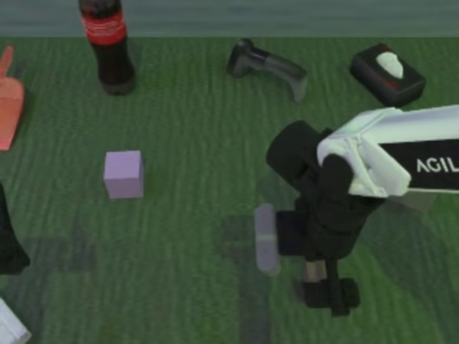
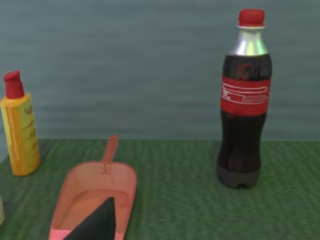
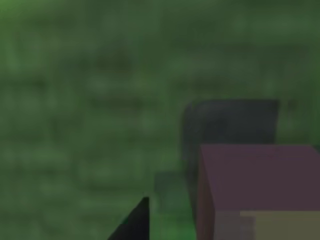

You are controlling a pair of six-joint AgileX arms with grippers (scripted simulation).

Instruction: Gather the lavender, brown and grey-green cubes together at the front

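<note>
The lavender cube [image 1: 123, 174] sits alone on the green carpet [image 1: 186, 287], left of centre. My right gripper [image 1: 328, 290] hangs low over the front right, fingers pointing down. A sliver of the small brown cube [image 1: 312, 271] shows beside it. The right wrist view has the brown cube [image 3: 255, 185] close by, resting on the carpet. One dark fingertip [image 3: 137, 220] stands apart from the cube, so the gripper is open. A grey-green edge [image 1: 414, 201] peeks from under the right forearm; it may be the grey-green cube. My left gripper [image 1: 8, 251] is parked at the left edge, open.
Along the back stand a cola bottle [image 1: 107, 43], a dark handheld scanner [image 1: 265, 66] and the black tissue box [image 1: 387, 75]. A pink scoop [image 1: 8, 100] lies at the far left. The left wrist view also shows a yellow bottle [image 2: 20, 130].
</note>
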